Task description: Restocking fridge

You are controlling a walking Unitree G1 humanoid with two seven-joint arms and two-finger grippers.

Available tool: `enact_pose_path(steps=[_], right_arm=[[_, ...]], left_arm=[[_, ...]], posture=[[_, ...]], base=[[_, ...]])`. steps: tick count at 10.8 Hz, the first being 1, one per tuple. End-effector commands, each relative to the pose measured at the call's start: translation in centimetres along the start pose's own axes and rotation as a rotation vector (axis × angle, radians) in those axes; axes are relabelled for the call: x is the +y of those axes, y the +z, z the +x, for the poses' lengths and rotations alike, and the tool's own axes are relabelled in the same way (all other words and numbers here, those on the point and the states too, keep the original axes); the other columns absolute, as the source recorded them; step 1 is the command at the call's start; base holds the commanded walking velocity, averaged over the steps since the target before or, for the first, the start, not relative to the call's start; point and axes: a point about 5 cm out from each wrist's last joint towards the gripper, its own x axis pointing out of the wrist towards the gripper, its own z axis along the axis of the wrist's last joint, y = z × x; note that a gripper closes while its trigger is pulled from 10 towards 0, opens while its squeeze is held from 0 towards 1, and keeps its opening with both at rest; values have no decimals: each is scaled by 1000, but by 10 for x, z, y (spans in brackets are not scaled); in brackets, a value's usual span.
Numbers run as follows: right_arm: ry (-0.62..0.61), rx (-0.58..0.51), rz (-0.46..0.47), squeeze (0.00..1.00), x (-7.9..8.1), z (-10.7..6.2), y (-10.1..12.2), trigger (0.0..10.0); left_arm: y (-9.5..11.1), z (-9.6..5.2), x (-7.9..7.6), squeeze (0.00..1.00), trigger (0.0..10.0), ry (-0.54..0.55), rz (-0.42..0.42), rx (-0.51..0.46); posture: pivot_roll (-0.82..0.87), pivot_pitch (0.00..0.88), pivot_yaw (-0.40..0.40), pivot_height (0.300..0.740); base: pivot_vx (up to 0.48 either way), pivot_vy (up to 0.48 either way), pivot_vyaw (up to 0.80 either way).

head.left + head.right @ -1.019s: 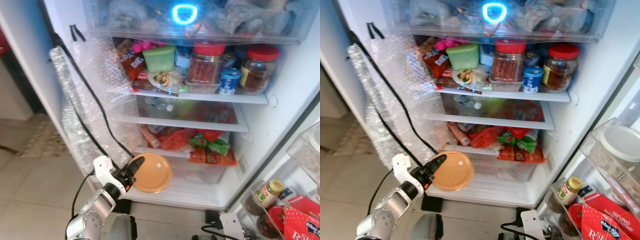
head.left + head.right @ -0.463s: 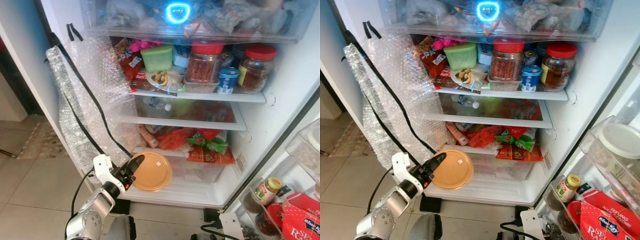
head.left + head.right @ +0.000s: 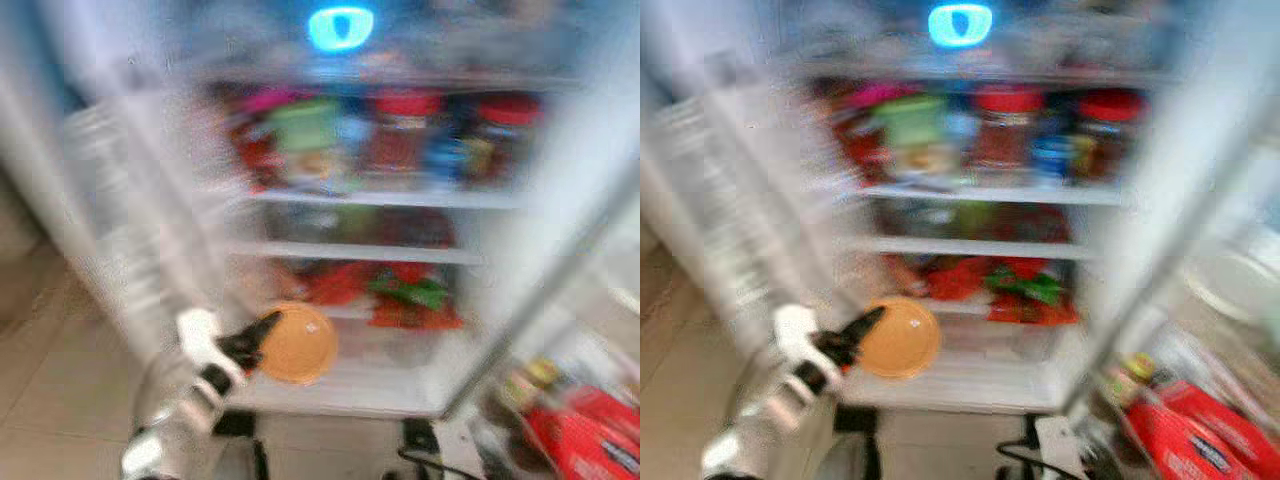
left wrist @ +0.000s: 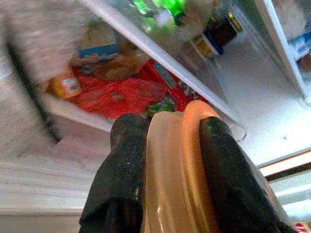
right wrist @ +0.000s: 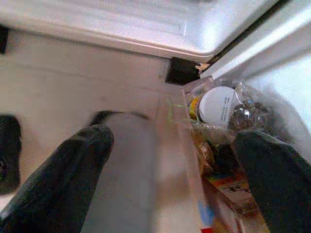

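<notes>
The head views are blurred. My left gripper [image 3: 262,336] is shut on the rim of a round, flat orange container [image 3: 298,343], held on edge in front of the open fridge's lowest level [image 3: 350,385]. In the left wrist view the two black fingers [image 4: 121,165] pinch the orange container [image 4: 175,160], with red and green packets on a shelf beyond it. My right gripper [image 5: 175,138] hangs low with its fingers wide apart over the tiled floor, beside the fridge door's bottom bin.
Fridge shelves [image 3: 390,198] carry red-lidded jars [image 3: 405,135], a green box and packets. Bubble wrap and a black cable hang on the fridge's left side [image 3: 120,220]. The open door's bin [image 3: 580,430] at the right holds red packets and a jar.
The head views have gone blurred from camera motion. The left gripper still holds the orange container at about the same spot before the lower fridge.
</notes>
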Motion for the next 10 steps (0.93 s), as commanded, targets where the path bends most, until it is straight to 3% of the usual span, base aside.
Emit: enact_pose_path(steps=[1,10], right_arm=[[-20,15,21,0,-6,-1,-5,10000],[-23,-3,32,0,-5,-1,-4,10000]], left_arm=[[-3,8,-11,0,10000,-46,-4,10],[12,16,-26,0,10000,-117,-12,-42]], posture=[[30,0,-13,629],[30,0,-8,629]], base=[[247,0,0],[247,0,0]])
